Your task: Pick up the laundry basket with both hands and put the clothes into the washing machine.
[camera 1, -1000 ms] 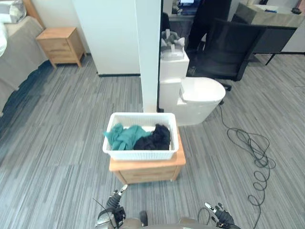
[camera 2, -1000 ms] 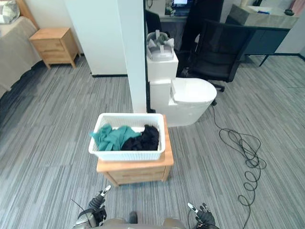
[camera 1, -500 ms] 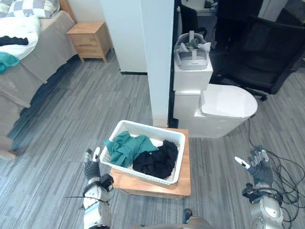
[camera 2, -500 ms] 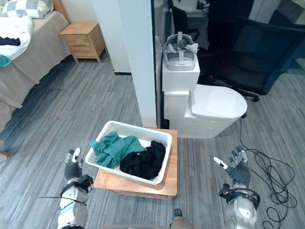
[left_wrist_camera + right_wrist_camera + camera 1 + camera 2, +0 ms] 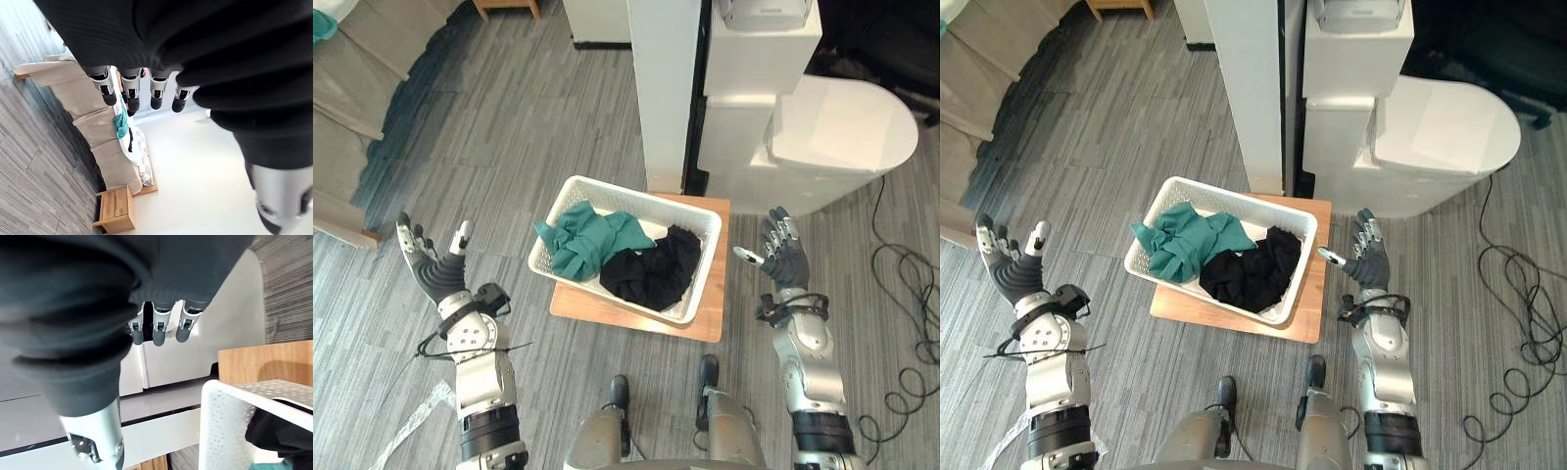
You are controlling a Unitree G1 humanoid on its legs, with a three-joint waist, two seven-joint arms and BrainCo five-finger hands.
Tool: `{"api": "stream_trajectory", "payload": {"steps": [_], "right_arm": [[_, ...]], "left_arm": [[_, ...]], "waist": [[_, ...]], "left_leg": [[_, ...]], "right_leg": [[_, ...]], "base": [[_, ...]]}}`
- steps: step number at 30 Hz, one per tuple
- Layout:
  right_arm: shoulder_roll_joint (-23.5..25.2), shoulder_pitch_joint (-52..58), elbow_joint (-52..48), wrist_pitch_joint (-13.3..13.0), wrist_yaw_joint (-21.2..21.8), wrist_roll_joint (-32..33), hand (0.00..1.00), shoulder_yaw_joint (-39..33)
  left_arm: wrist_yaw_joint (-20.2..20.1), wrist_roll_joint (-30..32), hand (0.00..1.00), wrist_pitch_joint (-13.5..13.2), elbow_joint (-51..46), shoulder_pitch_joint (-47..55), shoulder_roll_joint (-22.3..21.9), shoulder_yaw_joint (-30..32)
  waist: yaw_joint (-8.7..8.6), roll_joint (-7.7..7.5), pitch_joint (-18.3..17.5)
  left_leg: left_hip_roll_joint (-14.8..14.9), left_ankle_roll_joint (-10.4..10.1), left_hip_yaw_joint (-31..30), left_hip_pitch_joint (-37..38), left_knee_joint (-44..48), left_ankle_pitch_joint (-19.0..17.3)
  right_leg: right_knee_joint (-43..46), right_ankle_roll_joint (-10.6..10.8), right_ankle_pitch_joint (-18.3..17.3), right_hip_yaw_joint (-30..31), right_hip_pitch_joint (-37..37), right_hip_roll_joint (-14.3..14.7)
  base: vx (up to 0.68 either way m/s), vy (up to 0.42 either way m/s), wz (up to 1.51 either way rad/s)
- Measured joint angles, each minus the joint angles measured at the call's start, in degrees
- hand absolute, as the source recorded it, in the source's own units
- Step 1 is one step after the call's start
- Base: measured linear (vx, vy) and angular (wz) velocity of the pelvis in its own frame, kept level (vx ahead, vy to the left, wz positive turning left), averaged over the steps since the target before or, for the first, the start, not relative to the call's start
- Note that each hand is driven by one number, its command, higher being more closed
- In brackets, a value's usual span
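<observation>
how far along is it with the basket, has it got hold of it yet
Done: nothing yet. The white basket sits on the wooden stand, with teal clothes and black clothes inside. In hand: the left robot hand and right robot hand are open, spread either side of the basket, neither touching it. Left: grip it, lift it, carry it off and unload.

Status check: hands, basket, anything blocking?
Left hand open, out to the left. Right hand open beside the laundry basket, not touching. Clothes inside, basket on wooden stand. Nothing blocking.
</observation>
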Motion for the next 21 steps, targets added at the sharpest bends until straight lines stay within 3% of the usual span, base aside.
{"api": "stream_trajectory", "payload": {"steps": [2, 6, 16, 21], "right_arm": [[0.0, -1.4, 1.3, 0.2, -1.3, 0.0, 0.00, 0.5], [-0.1, -3.9, 1.9, 0.2, -3.5, 0.0, 0.00, 1.5], [-0.5, -5.2, 5.7, 0.2, -4.8, 0.1, 0.00, 2.7], [-0.3, -7.0, 6.7, 0.3, -5.8, 1.1, 0.00, 3.3]], "left_arm": [[1.0, 1.1, 0.00, 0.2, 1.9, -3.6, 2.2, -0.8], [1.2, 3.6, 0.00, 1.9, 14.4, -13.9, 10.7, -5.6], [-1.6, 4.5, 0.00, 6.2, 35.5, -25.7, 14.6, -11.0], [-4.4, 5.8, 0.00, 8.9, 45.5, -31.9, 15.7, -11.7]], "waist": [[0.01, 0.04, 0.4], [-0.19, 0.12, 2.0], [-0.32, -0.26, 6.8], [-0.27, -2.14, 9.2]], "left_leg": [[0.0, -0.3, 0.1, -1.2, -0.1, 0.5], [0.1, -0.4, 0.5, -2.3, -0.1, 1.1], [0.7, -0.6, 2.1, -3.9, 0.1, 1.7], [1.4, -0.6, 3.1, -5.8, 1.0, 1.8]], "right_leg": [[-0.3, -0.1, 0.6, 0.2, -1.1, 0.1], [-2.7, -0.2, 2.8, 0.7, -1.4, 0.5], [-8.2, -0.8, 7.1, 2.4, -1.2, 1.7], [-11.9, -1.2, 10.0, 3.0, -1.3, 2.5]], "base": [[-0.01, 0.000, -0.05], [-0.02, 0.008, -0.07], [-0.05, -0.004, -0.10], [-0.05, -0.039, -0.07]]}}
